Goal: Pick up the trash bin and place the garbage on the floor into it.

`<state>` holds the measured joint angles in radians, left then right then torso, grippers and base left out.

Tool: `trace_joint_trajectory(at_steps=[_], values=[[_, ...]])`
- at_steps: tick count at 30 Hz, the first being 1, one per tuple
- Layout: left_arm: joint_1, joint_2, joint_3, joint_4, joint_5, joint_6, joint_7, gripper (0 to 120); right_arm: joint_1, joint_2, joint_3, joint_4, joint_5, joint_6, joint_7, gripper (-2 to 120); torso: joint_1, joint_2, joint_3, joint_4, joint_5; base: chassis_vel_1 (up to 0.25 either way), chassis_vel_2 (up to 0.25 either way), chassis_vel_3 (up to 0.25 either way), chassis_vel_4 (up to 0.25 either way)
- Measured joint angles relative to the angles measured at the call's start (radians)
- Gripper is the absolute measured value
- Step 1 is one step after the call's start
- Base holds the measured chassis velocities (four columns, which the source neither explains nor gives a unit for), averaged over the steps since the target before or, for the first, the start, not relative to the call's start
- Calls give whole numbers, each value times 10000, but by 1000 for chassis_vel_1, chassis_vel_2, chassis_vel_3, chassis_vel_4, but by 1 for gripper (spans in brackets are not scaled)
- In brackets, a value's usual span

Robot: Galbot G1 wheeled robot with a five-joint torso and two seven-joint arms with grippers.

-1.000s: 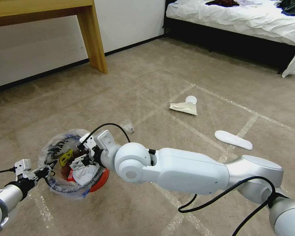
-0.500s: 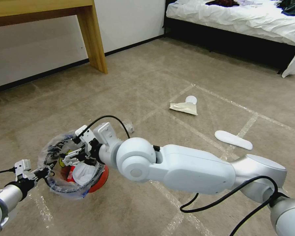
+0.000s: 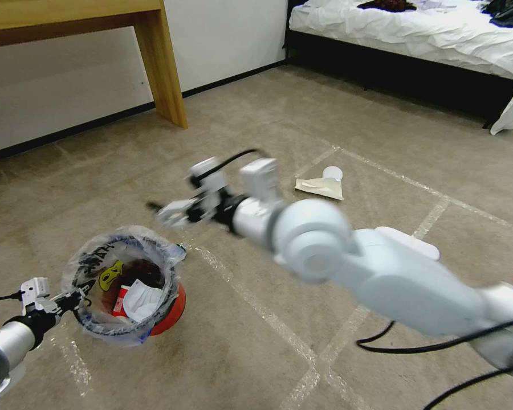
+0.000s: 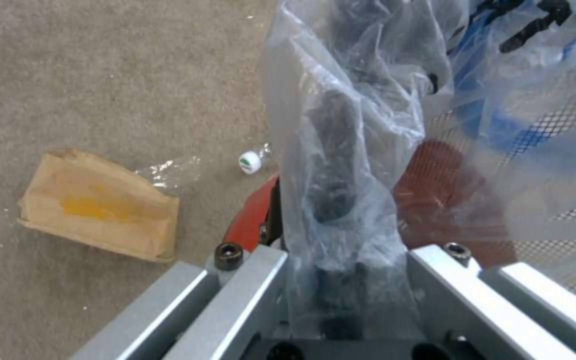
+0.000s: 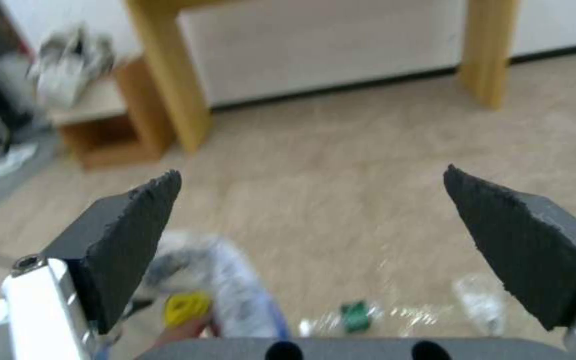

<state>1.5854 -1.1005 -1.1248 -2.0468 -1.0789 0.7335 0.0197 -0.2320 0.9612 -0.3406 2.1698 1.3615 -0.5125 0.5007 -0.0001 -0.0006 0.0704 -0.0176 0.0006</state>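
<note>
Gripping the bag-lined rim, left tool [image 3: 77, 297] is closed on one trash bin [image 3: 128, 285] standing on the floor [image 3: 256, 353]; inside sit one white tissue [image 3: 139, 302] and one red wrapper [image 3: 119, 300]. Right tool [image 3: 174, 212] hangs above the carpet beyond the bin, pads [image 5: 128, 235] spread wide, nothing between them; one tan paper bag [image 4: 98, 205] lies on the floor beside the bin.

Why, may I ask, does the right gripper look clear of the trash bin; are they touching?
Apart: the head view shows the right gripper above the trash bin, carpet between them.
</note>
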Motion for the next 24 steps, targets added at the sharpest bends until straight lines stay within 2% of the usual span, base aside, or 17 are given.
trace_joint_trajectory(at_steps=[1, 3, 4, 5, 6, 8, 9, 12, 13, 14, 15, 16, 17, 18, 21, 24], values=[[0, 0, 0, 0, 0, 0, 0, 1, 0, 0, 0, 0, 0, 0, 0, 100, 0, 0, 0, 0, 0, 0, 0, 0, 0], [-23, -50, -72, -36, -57, 0, 1, 1, -906, -428, 1027, 163, -232, 454, -348, 100, 0, 0, -1, 1, 1, 0, 0, 0, 0], [-23, -50, -72, -36, -57, 0, 1, 1, -906, -428, 1027, 163, -232, 454, -348, 100, 0, 0, -1, 1, 1, 0, 0, 0, 0], [-32, -131, -109, -93, -55, -2, 3, 1, -1672, -663, 1735, 244, -573, 921, -522, 100, 0, 0, 0, -3, 2, 0, 0, 0, 0], [-32, -131, -109, -93, -55, -2, 3, 1, -1672, -663, 1735, 244, -573, 921, -522, 100, 0, 0, 0, -3, 2, 0, 0, 0, 0], [-14, -280, -163, -241, -16, -18, 22, 1, -2725, -909, 2905, 370, -1321, 1566, -753, 100, 0, 0, 0, 3, 1, 0, 0, 0, 0], [-14, -280, -163, -241, -16, -18, 22, 1, -2725, -909, 2905, 370, -1321, 1566, -753, 100, 0, 0, 0, 3, 1, 0, 0, 0, 0], [24, -431, -184, -431, 81, -36, 35, 1, -3958, -1077, 4484, 612, -2271, 2027, -1122, 100, 0, 0, 0, 0, 1, 0, 0, 0, 0], [24, -431, -184, -431, 81, -36, 35, 1, -3958, -1077, 4484, 612, -2271, 2027, -1122, 100, 0, 0, 0, 0, 1, 0, 0, 0, 0], [53, -536, -186, -557, 107, -37, 38, 1, -4808, -1083, 5440, 739, -2944, 2297, -1330, 100, 0, 0, 0, 0, 1, 0, 0, 0, 0], [109, -658, -212, -662, 175, -46, 52, 1, -5719, -973, 6334, 802, -3613, 2554, -1524, 100, 0, 0, -1, -7, 0, 0, 0, 0, 0], [109, -658, -212, -662, 175, -46, 52, 1, -5719, -973, 6334, 802, -3613, 2554, -1524, 100, 0, 0, -1, -7, 0, 0, 0, 0, 0], [260, -828, -336, -785, 252, -79, 101, 1, -6227, -787, 6742, 786, -4009, 2835, -1629, 100, 0, 0, -1, -8, 1, 0, 0, 0, 0], [422, -1049, -525, -938, 337, -89, 126, 1, -6689, -480, 7155, 706, -4490, 3222, -1831, 100, 0, 0, -1, 10, 1, 0, 0, 0, 0], [474, -1160, -594, -1025, 411, -112, 130, 1, -7132, -224, 7563, 691, -4959, 3549, -2070, 100, 0, 0, -1, 15, 0, 0, 0, 0, 0], [539, -1286, -612, -1208, 506, -121, 125, 1, -8455, 720, 8667, 736, -6465, 4622, -2911, 100, 0, 0, 0, -4, -2, 0, 0, 0, 0]])
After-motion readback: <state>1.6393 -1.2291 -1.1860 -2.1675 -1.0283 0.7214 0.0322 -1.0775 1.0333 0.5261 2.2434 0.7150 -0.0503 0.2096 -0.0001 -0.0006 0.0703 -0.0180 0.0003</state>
